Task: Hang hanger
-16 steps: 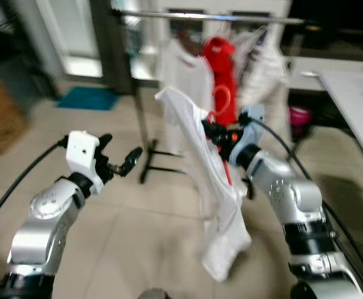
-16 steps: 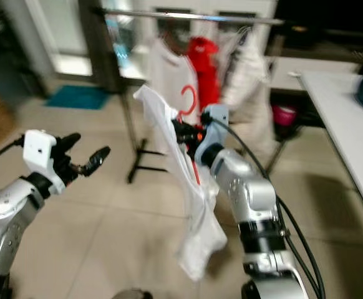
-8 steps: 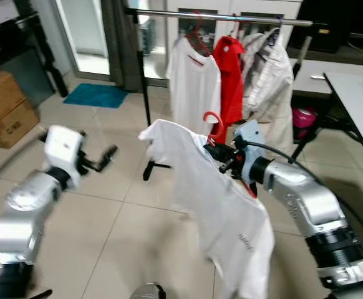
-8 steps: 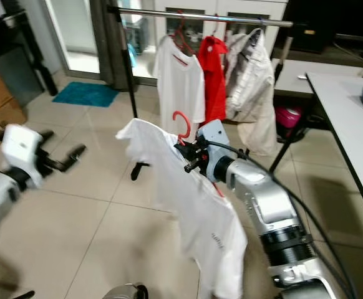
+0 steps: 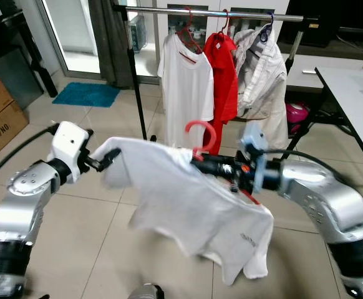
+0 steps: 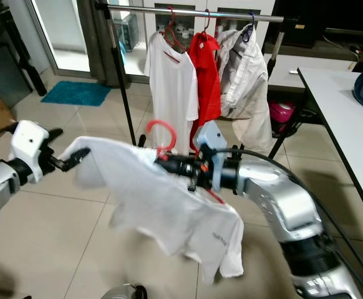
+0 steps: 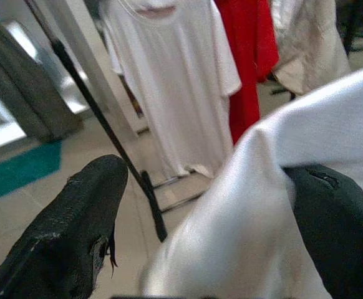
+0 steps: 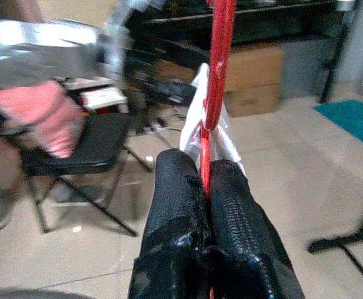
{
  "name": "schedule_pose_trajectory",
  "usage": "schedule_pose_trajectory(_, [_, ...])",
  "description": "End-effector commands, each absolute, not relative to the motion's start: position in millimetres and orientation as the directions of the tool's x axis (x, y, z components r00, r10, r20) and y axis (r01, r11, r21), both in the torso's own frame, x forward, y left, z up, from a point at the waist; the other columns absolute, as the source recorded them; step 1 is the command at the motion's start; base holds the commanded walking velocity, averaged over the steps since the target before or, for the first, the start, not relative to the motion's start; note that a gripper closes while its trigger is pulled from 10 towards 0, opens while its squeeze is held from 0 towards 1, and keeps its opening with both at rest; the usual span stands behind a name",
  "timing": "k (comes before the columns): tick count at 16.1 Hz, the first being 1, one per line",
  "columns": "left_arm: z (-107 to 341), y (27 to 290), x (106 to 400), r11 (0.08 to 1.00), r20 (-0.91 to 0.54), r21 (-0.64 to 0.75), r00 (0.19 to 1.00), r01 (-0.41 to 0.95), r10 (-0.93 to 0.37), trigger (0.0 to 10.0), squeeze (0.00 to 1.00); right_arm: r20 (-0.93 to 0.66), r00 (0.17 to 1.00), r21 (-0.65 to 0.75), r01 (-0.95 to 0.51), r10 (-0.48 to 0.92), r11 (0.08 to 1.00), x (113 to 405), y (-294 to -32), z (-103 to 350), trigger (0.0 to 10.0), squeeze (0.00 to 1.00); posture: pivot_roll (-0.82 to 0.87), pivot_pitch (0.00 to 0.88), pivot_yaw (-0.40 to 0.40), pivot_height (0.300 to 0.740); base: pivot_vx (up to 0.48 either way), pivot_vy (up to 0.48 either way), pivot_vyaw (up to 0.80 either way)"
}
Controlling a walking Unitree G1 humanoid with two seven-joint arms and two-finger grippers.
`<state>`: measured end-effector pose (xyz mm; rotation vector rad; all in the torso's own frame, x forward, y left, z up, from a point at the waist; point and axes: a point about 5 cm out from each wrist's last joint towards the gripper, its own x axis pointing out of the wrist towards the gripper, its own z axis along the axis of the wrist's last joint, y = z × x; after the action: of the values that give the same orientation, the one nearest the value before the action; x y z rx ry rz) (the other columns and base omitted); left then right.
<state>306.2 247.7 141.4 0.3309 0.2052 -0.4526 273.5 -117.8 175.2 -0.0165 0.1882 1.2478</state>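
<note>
Right wrist view shows the right tool [image 8: 208, 187] clamped shut on the red hanger [image 8: 216, 93], pinching its thin stem just below the hook. From the head cameras, the hanger [image 5: 203, 134] is held out in front of the robot, well short of the clothes rail [image 5: 200, 10], hook uppermost and curling up toward the rail, its long axis lying roughly level, left to right. A white T-shirt [image 5: 194, 205] drapes from it. The left tool [image 7: 200, 218], fingers spread, has the shirt's sleeve between them, probably to keep the cloth spread and clear of the hook.
</note>
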Motion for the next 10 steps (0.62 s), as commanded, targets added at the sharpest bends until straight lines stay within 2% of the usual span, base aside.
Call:
schedule_pose_trajectory(1, [142.2, 244.5, 307.3, 0.816, -0.285, 0.285, 0.857, 0.503, -0.429, 4.3, 0.0, -0.126, 0.273, 0.088, -0.955, 0.954, 0.284, 270.5, -116.2, 182.1, 10.0, 0.0, -0.02, 0.0, 0.054, 0.74, 0.0, 0.0, 0.0])
schedule_pose_trajectory(2, [139.7, 244.0, 306.1, 0.808, -0.297, 0.282, 0.848, 0.516, -0.438, 0.0, 0.0, -0.121, 0.275, 0.088, -0.954, 0.954, 0.287, 270.4, -115.9, 182.9, 10.0, 0.0, -0.03, 0.0, 0.062, 0.74, 0.0, 0.0, 0.0])
schedule_pose_trajectory(10, [127.5, 243.8, 296.8, 0.786, -0.333, 0.248, 0.812, 0.567, -0.48, 0.0, 0.0, -0.115, 0.271, 0.09, -0.955, 0.956, 0.282, 269.2, -117.8, 185.3, 10.0, 0.0, -0.02, 0.0, 0.068, 0.74, 0.0, 0.0, 0.0])
